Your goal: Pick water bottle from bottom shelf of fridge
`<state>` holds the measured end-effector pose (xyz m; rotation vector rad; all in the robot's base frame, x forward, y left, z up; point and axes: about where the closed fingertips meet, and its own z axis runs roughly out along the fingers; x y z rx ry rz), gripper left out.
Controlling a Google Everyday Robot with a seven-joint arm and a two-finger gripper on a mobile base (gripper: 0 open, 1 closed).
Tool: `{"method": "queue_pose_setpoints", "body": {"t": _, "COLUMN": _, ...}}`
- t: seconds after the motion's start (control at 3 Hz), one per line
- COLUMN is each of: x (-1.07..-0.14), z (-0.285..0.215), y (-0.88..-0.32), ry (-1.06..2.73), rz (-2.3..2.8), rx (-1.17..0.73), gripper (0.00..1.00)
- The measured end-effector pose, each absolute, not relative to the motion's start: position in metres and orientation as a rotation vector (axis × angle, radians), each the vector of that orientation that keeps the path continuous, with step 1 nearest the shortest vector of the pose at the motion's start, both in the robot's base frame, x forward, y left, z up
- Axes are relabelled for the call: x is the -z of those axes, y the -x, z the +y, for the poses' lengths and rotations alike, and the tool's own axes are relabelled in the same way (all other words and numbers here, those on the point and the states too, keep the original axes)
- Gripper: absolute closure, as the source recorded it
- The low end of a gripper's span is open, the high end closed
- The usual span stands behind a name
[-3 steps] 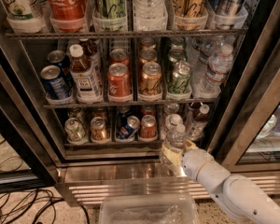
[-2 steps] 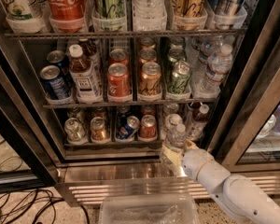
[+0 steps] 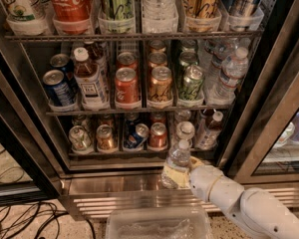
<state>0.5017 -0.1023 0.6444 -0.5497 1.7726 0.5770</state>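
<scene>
The fridge (image 3: 139,184) stands open in front of me, with drinks on dark wire racks. My gripper (image 3: 183,175), on a white arm coming in from the lower right, is shut on the water bottle (image 3: 178,162), a small clear ribbed bottle with a white cap. I hold the bottle upright, just in front of the front edge of the bottom shelf (image 3: 117,153), over the steel base. A second clear bottle (image 3: 184,132) stands on that shelf right behind it.
Several cans (image 3: 107,138) fill the left lanes of the bottom shelf, and a white-capped brown drink bottle (image 3: 210,130) stands at its right. The glass door (image 3: 281,108) is swung open at the left. A clear plastic bin (image 3: 159,227) sits below, with cables (image 3: 25,218) on the floor at the left.
The gripper has drawn the water bottle out from the shelf front. The bottle behind it now shows separately.
</scene>
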Motion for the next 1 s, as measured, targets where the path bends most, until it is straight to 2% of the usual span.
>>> {"method": "queue_pose_setpoints", "body": {"t": 0.67, "x": -0.663, "z": -0.035, "y": -0.444, "ry": 0.838, "rz": 1.789, "rx": -0.809, "gripper": 1.00}}
{"method": "queue_pose_setpoints", "body": {"t": 1.0, "x": -0.663, "z": -0.033, "y": -0.439, "ry": 0.854, "rz": 1.788, "rx": -0.824, "gripper": 1.00}}
